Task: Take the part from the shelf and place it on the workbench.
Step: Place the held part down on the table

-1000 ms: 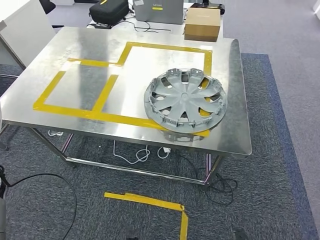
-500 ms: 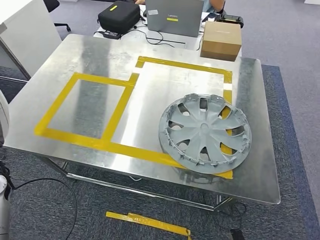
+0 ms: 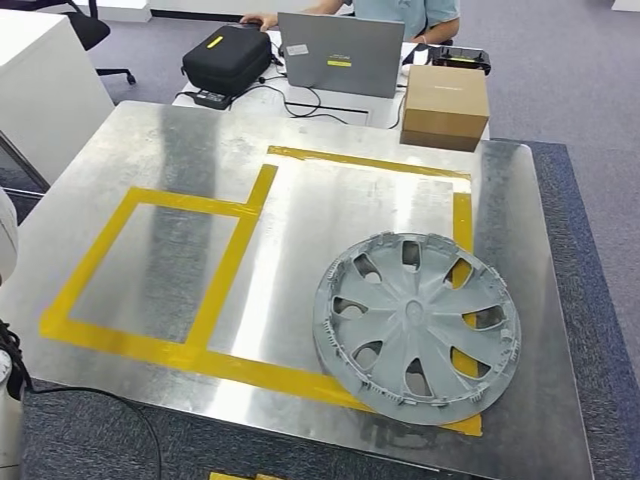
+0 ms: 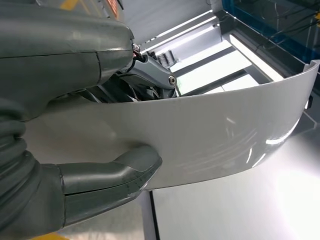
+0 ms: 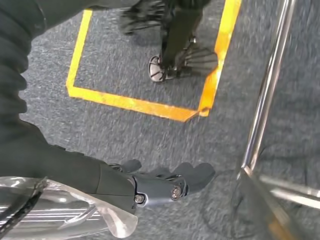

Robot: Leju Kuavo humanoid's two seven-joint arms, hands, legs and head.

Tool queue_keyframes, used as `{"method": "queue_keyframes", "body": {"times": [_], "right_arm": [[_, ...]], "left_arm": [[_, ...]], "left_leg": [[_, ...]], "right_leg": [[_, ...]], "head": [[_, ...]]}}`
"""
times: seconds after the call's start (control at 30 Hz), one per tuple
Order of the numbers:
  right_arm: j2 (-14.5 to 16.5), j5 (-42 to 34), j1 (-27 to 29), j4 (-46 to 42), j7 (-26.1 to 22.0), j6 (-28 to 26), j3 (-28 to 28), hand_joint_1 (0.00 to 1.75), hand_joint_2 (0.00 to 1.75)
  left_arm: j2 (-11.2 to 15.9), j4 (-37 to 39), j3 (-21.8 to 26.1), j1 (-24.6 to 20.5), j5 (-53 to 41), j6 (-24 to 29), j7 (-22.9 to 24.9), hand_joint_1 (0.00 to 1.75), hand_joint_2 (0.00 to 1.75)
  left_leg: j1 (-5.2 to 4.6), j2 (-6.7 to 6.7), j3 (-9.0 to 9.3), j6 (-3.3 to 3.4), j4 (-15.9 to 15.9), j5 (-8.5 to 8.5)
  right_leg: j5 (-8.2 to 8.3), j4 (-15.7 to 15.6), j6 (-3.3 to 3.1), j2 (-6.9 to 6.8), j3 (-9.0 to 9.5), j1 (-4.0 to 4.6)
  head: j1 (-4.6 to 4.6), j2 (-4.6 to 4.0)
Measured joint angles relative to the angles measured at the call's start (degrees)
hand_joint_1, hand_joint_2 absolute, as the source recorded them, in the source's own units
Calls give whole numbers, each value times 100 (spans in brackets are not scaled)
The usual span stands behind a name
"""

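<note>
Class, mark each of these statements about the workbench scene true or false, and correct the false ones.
1. A grey hubcap lies on the workbench. True.
2. The hubcap sits in the left taped square. False: it lies at the right, overlapping the yellow tape of the larger outline.
3. The left hand grips a white curved part. True.
4. The right hand holds the hubcap. False: it holds nothing and hangs over the carpet.
5. A cardboard box stands beyond the workbench's far edge. True.
</note>
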Motion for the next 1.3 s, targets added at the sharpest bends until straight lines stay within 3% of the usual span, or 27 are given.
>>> {"method": "queue_keyframes", "body": {"times": [0.07, 0.1, 0.13, 0.17, 0.23, 0.3, 0.4, 0.43, 0.47, 0.5, 0.57, 0.63, 0.73, 0.8, 0.9, 0.93, 0.97, 1.0, 1.07, 1.13, 1.23, 1.3], "right_arm": [[1, 1, -1, 1, 0, 1, -7, 0, 175], [0, 1, -5, 1, 0, -2, -12, 0, 175], [-2, 1, -7, 1, 0, -5, -16, 0, 175], [-4, 1, -6, 0, 1, -9, -20, 0, 175], [-4, 1, -1, 0, 1, -13, -21, 0, 175], [-3, 1, -7, 0, -1, -11, -21, 0, 175], [0, 1, -16, 0, -2, -6, -20, 0, 175], [0, 2, -12, 0, -2, -5, -21, 0, 175], [0, 3, -8, 0, -1, -6, -22, 0, 175], [0, 5, -7, 0, -1, -7, -23, 0, 175], [-2, 16, -10, 0, 2, -14, -24, 0, 175], [-6, 30, -19, 0, 6, -31, -26, 0, 175], [-7, 52, -23, 0, 15, -63, -31, 0, 175], [-1, 68, -28, 0, 16, -71, -34, 0, 175], [2, 84, -42, 0, 16, -74, -41, 0, 175], [2, 86, -44, 0, 17, -74, -43, 0, 175], [2, 89, -44, 0, 18, -73, -44, 0, 175], [2, 92, -45, 0, 18, -70, -45, 0, 175], [2, 103, -49, 0, 18, -66, -46, 0, 175], [2, 116, -60, 0, 17, -62, -52, 0, 175], [2, 131, -68, 0, 15, -58, -73, 0, 175], [2, 138, -67, 0, 12, -56, -86, 0, 175]], "left_arm": [[-9, 3, 1, 3, 4, 0, 0, 175, 175], [-14, 5, 1, 0, 6, -1, 1, 175, 175], [-22, 8, 1, 1, 9, -1, 1, 175, 175], [-31, 10, 1, 4, 13, 1, 2, 175, 175], [-43, 7, 1, 2, 12, 3, 1, 175, 175], [-50, -1, 1, -11, 9, 2, 0, 175, 175], [-64, -11, 1, -16, 9, 3, 0, 175, 175], [-70, -10, 1, -14, 7, 9, -1, 175, 175], [-74, -10, 1, -13, 1, 30, -5, 175, 175], [-79, -10, 1, -14, -8, 66, -11, 175, 175], [-93, -10, 1, -26, -25, 169, -27, 175, 175], [-116, -9, 1, -51, -30, 282, -40, 175, 175], [-144, -9, 2, -72, -31, 418, -52, 175, 175], [-156, -9, 3, -89, -11, 468, -64, 175, 175], [-162, -6, 3, -114, 18, 509, -78, 175, 175], [-165, -3, 3, -114, 20, 515, -79, 175, 175], [-168, 2, 3, -112, 17, 519, -81, 175, 175], [-171, 5, 2, -113, 3, 522, -84, 175, 175], [-168, 9, 1, -121, -62, 519, -69, 175, 175], [-159, 9, -3, -142, -135, 465, 4, 175, 175], [-131, 9, -16, -147, -164, 273, 147, 175, 175], [-109, 9, -38, -147, -172, 157, 210, 175, 175]], "left_leg": [[48, 20, -17, -69, -623, 719], [54, 34, -13, -67, -891, 964], [56, 42, -25, -39, -1052, 1122], [49, 45, -49, 7, -1100, 1151], [48, 39, -68, 124, -1099, 1184], [54, 40, -66, 199, -1099, 1187], [21, 45, -62, 273, -1100, 1168], [3, 44, -58, 288, -1099, 1158], [-14, 41, -47, 301, -1098, 1148], [-30, 37, -29, 310, -1097, 1137], [-56, 31, 21, 317, -1095, 1107], [-79, 21, 26, 293, -1080, 1087], [-79, 13, -17, 216, -1064, 1084], [-79, 20, -80, 161, -893, 928], [-62, 29, -448, 99, 64, 362], [-57, 29, -567, 84, 381, 233], [-55, 30, -613, 77, 531, 212], [-55, 30, -554, 78, 452, 308], [-55, 35, -170, 105, -268, 692], [-72, 40, 158, 153, -945, 896], [-96, 41, 191, 249, -1118, 933], [-71, 51, 186, 318, -1159, 1000]], "right_leg": [[-106, 9, 88, 5, 139, -44], [-140, 16, 131, 11, 168, -49], [-165, 20, 171, 16, 173, -45], [-179, 21, 205, 19, 165, -35], [-208, 15, 256, 8, 139, -34], [-360, 235, 301, -25, 22, -43], [-860, 1407, 324, -60, -586, -42], [-940, 1734, 316, -61, -776, -36], [-900, 1843, 297, -61, -867, -27], [-745, 1707, 266, -60, -838, -14], [-280, 931, 164, -52, -518, 27], [-32, 304, 89, -44, -218, 66], [-34, 129, 77, -41, -140, 71], [-12, 77, 62, -49, -130, 40], [8, 54, 40, -61, -139, 33], [10, 57, 36, -63, -151, 38], [13, 60, 33, -65, -164, 43], [16, 66, 35, -67, -176, 45], [26, 89, 49, -67, -187, 46], [43, 127, 88, -66, -216, 65], [100, 120, 186, -67, -256, 69], [33, 199, 249, -65, -326, 60]], "head": [[-5, 0], [-25, 0], [-31, 0], [-32, 0], [-15, 0], [2, 0], [26, 0], [25, 0], [26, 0], [25, 0], [23, 0], [22, 0], [35, 0], [19, 0], [-3, 0], [0, 0], [-1, 0], [-1, 0], [-2, 0], [3, 0], [8, 0], [15, 0]]}}
